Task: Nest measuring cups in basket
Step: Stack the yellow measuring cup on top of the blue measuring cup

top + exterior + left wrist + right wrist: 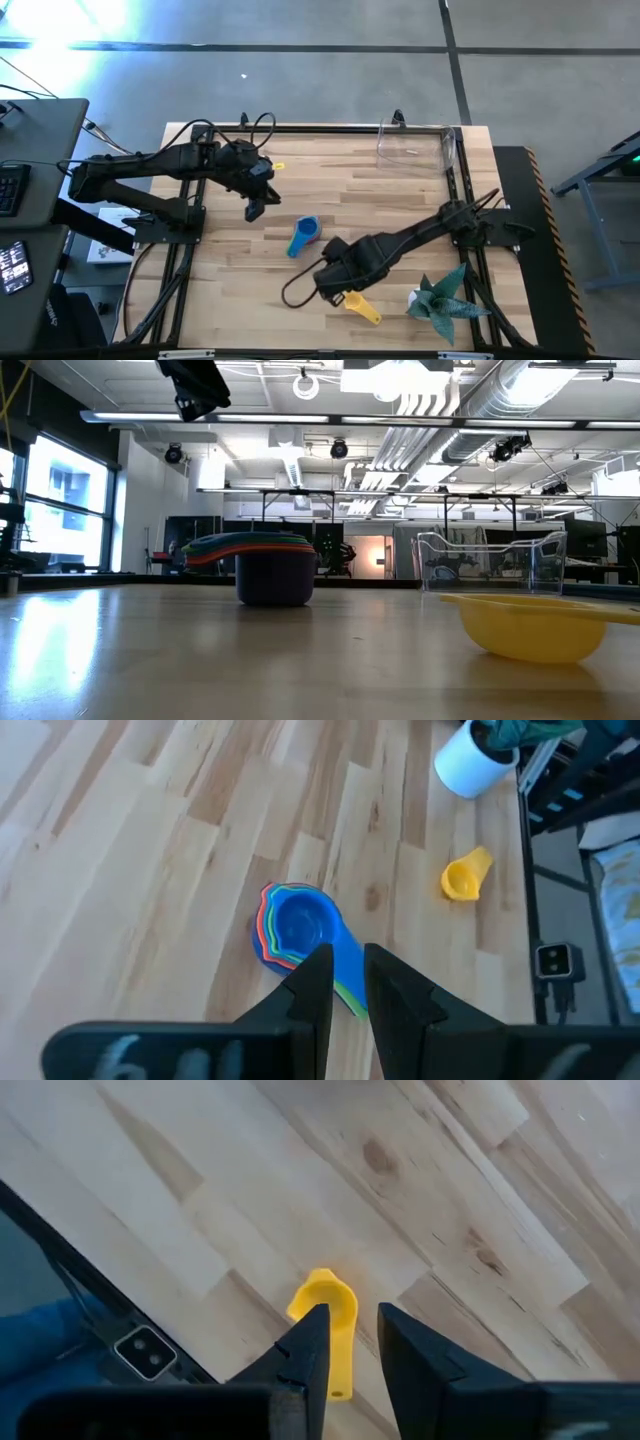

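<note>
Several measuring cups sit nested in a stack [303, 237], blue on top, standing on its base mid-table [272, 565] [300, 925]. The yellow cup [362, 308] stands alone, rim up, near the table's near edge [530, 625] [325, 1305] [463, 877]. The clear basket [415, 145] stands at the far right corner [490, 560]. My left gripper [255, 205] hangs high, left of the stack [195, 385], fingers narrowly open [348, 970]. My right gripper [335, 290] hovers beside the yellow cup, narrowly open [350, 1330], off its bowl end.
A teal spiky plant in a white pot [440, 300] stands at the near right corner [470, 765], close to the yellow cup. A black metal frame [455, 170] borders the table. Bare wood lies between the stack and the basket.
</note>
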Robot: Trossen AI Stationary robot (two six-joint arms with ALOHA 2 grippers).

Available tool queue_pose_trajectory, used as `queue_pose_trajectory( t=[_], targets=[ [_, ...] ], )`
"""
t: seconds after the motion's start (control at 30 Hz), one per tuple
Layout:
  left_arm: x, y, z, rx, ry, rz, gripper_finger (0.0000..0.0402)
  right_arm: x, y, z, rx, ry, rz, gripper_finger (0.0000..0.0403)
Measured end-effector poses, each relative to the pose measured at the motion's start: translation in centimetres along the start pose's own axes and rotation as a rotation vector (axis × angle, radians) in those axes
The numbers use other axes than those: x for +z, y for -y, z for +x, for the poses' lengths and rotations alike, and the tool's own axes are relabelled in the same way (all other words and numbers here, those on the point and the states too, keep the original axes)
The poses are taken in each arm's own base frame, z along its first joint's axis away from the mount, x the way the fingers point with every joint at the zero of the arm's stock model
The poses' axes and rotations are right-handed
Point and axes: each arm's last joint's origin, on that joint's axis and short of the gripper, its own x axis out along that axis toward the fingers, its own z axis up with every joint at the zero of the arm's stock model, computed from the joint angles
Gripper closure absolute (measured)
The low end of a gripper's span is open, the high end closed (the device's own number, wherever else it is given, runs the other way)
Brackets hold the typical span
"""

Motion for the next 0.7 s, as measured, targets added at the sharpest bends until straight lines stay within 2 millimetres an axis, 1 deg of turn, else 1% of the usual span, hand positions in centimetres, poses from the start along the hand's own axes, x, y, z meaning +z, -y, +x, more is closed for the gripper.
queue_pose_trajectory(
  t=[0.17,0.3,0.57,0.7],
  targets=[
    [-0.1,0.4,0.0,-0.011,-0.006,-0.049,0.0353,-0.6,-0.2,0.1,-0.003,-0.004,-0.049,0.0305],
    [-0.4,1.2,-0.3,-0.039,-0.008,-0.076,0.0353,-1.0,-0.6,0.5,-0.012,-0.009,-0.093,0.0294],
    [-1.4,3.6,-1.4,-0.125,-0.013,-0.087,0.0353,-1.8,-1.7,3.0,-0.063,-0.039,-0.195,0.0292],
    [-1.9,4.6,-2.2,-0.168,-0.009,-0.102,0.0353,-1.9,-2.3,4.9,-0.091,-0.078,-0.250,0.0292]
  ],
)
